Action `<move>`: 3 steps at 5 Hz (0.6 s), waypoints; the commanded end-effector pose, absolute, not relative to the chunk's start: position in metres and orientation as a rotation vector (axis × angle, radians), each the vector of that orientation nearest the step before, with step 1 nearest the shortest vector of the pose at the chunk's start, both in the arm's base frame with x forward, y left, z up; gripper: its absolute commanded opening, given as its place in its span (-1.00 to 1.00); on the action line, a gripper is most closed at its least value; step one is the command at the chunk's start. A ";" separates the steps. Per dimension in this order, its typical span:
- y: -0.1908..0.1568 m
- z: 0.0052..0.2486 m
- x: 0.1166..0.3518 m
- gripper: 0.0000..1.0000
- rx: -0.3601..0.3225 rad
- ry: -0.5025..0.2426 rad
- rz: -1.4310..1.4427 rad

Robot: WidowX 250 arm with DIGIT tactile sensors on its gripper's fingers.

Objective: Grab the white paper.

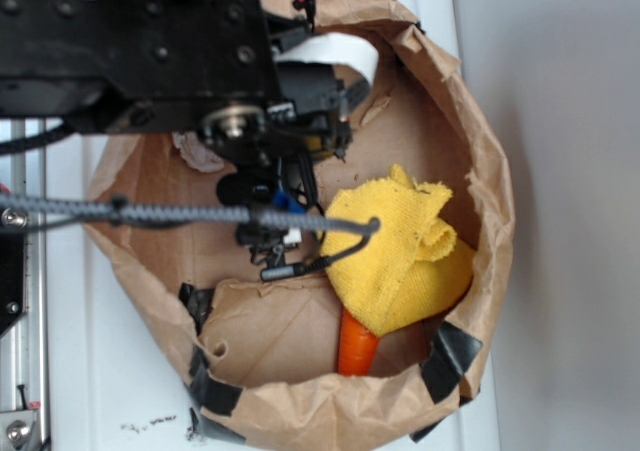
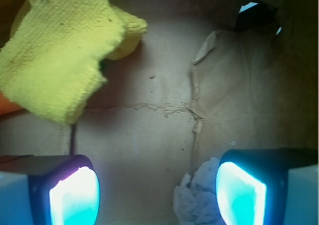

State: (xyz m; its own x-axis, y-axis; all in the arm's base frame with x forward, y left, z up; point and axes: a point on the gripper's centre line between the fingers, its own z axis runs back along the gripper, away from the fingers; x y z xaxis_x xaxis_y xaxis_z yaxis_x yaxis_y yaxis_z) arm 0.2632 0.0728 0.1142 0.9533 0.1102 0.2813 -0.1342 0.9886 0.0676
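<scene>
Crumpled brown paper bag (image 1: 478, 141) fills the exterior view, lying open on a white surface (image 1: 90, 371), with black tape patches (image 1: 455, 356) on its near rim. Starting at the bag's left side, the black robot arm (image 1: 140, 51) reaches in over the rim from the upper left, and a grey braided cable (image 1: 150, 214) crosses the bag's opening. Just under the arm, against the bag's upper left inner wall, a small patch of the white paper (image 1: 195, 153) shows; most of it is hidden by the arm. Near the bag's centre the gripper (image 1: 268, 233) points down into the bag. To the right of it, inside the bag, lies a yellow terry cloth (image 1: 400, 251), bunched and folded. An orange object (image 1: 356, 346) pokes out from under the cloth toward the bag's near rim.

In the wrist view, the bag's brown floor (image 2: 149, 135) spans the frame. At upper left lies the yellow cloth (image 2: 55, 55). Along the bottom edge, the two gripper fingers (image 2: 75, 195) glow blue-white and stand spread wide apart with nothing between them pinched. The white paper (image 2: 197, 197), wrinkled with grey creases, rests on the bag floor in the gap, just beside the right-hand finger and well apart from the left-hand one. Whether it touches the right-hand finger cannot be told.
</scene>
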 end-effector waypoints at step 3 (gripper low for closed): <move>0.087 0.074 0.247 1.00 0.348 -0.292 0.109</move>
